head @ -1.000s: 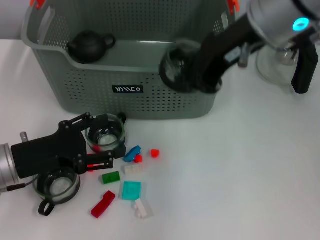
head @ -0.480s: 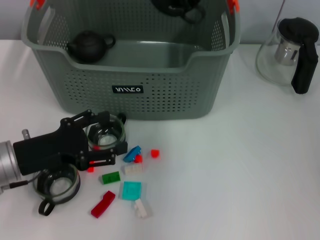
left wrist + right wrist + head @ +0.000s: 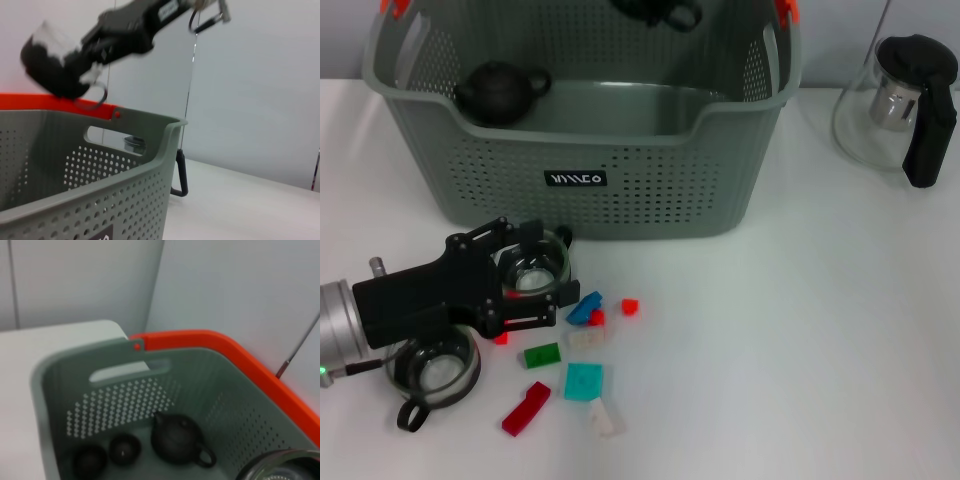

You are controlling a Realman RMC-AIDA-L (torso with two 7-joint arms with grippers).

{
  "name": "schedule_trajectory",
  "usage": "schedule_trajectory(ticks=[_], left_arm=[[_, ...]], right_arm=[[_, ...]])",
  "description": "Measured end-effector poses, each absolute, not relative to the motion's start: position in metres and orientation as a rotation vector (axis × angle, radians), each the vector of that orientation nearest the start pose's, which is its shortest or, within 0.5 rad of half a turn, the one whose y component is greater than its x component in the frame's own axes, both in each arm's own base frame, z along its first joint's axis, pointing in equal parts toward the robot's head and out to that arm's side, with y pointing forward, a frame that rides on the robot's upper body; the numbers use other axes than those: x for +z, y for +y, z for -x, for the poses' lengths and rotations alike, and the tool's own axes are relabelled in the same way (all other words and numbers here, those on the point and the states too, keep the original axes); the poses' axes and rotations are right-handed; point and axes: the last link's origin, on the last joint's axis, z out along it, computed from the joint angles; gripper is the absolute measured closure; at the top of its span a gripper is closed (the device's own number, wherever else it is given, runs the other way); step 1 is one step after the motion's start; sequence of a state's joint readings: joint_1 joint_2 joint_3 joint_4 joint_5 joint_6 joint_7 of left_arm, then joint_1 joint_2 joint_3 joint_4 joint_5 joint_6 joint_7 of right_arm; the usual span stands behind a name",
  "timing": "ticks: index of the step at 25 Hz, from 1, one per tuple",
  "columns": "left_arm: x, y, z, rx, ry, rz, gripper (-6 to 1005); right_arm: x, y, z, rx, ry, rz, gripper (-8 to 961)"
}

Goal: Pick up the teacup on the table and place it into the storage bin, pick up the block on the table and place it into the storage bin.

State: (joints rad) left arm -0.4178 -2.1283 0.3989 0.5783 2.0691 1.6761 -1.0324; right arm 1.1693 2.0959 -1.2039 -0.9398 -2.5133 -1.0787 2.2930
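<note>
Left gripper [image 3: 525, 283] open above teacup [image 3: 534, 267], beside storage bin [image 3: 580, 150]

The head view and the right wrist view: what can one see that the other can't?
Only the head view shows the left gripper open above a glass teacup, a second teacup, the scattered blocks and the glass jug. Only the right wrist view shows two small dark cups on the bin's floor. Both show the storage bin with a dark teapot inside.

Bright even light, soft shadows, blurred wrist views
</note>
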Motion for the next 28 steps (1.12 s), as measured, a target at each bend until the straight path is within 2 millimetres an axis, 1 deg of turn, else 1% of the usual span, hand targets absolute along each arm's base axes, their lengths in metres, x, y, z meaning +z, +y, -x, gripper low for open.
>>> schedule_trajectory(ticks=[1,2,3,6,9,14,22,28], left_arm=[[-0.004,0.280,0.297,-0.853,-0.473,2.556,65],[-0.004,0.280,0.297,-0.856,-0.473,2.554,65],[-0.004,0.280,0.297,-0.858,-0.474,2.553,65],[-0.005,0.280,0.296,-0.863,-0.475,2.551,65],[-0.006,0.280,0.296,-0.864,-0.476,2.551,65],[-0.006,0.280,0.295,-0.874,-0.475,2.543,64],[-0.006,0.282,0.292,-0.883,-0.468,2.543,64],[-0.008,0.283,0.292,-0.881,-0.475,2.544,65]], right_arm=[[-0.021,0.466,-0.002,-0.010,0.238,2.593,899],[-0.028,0.468,-0.006,-0.027,0.227,2.585,899],[-0.043,0.473,-0.011,-0.068,0.193,2.568,899],[-0.059,0.477,-0.020,-0.111,0.173,2.549,899],[-0.069,0.480,-0.027,-0.137,0.153,2.534,899],[-0.075,0.483,-0.035,-0.152,0.148,2.515,900],[-0.080,0.488,-0.056,-0.178,0.178,2.476,900],[-0.082,0.489,-0.064,-0.184,0.178,2.462,889]])
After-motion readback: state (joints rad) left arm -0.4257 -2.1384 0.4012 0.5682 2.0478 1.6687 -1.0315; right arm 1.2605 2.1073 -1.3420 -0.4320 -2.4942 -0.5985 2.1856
